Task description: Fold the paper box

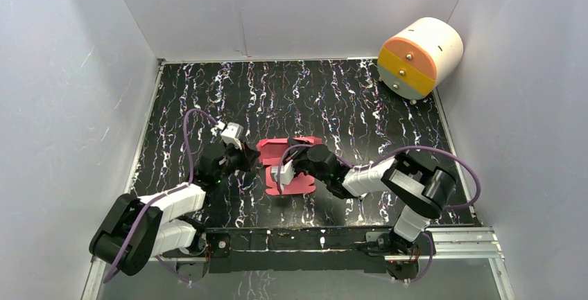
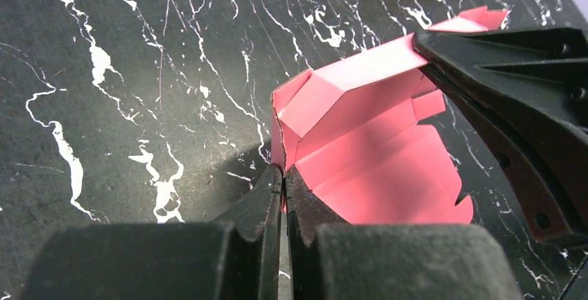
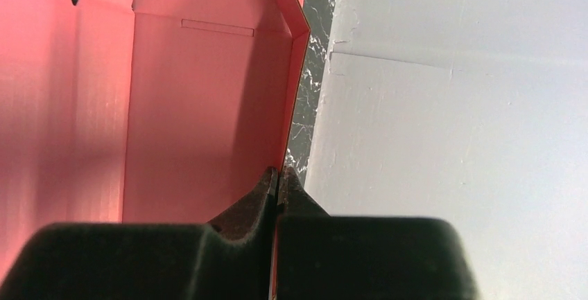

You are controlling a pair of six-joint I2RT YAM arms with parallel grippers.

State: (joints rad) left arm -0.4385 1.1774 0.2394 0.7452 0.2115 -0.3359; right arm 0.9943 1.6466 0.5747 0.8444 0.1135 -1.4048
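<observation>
**Now both tools pinch the half-raised paper box**

Partly folded, the pink-red paper box (image 1: 276,150) lies near the middle of the black, white-veined counter (image 1: 347,106), between the 2 arms. Part of it lies flat on the counter, and its left side stands raised with a creased corner flap.

The left tool (image 2: 284,175) has its 2 fingers pressed together on the lower edge of that raised corner, with thin card caught between the tips. The right tool (image 3: 279,179) is likewise closed and nips the edge of an upright wall of the box. In its own wrist view the pink inner face fills the left half, and a bent flap rises above the fingertips.

In the left wrist view, the right tool's black finger meets the far end of the folded top strip. Notched tabs show along the free edge lying on the counter.

A white-and-orange cylinder (image 1: 419,57) sits at the counter's far right corner, well apart from the box.
</observation>
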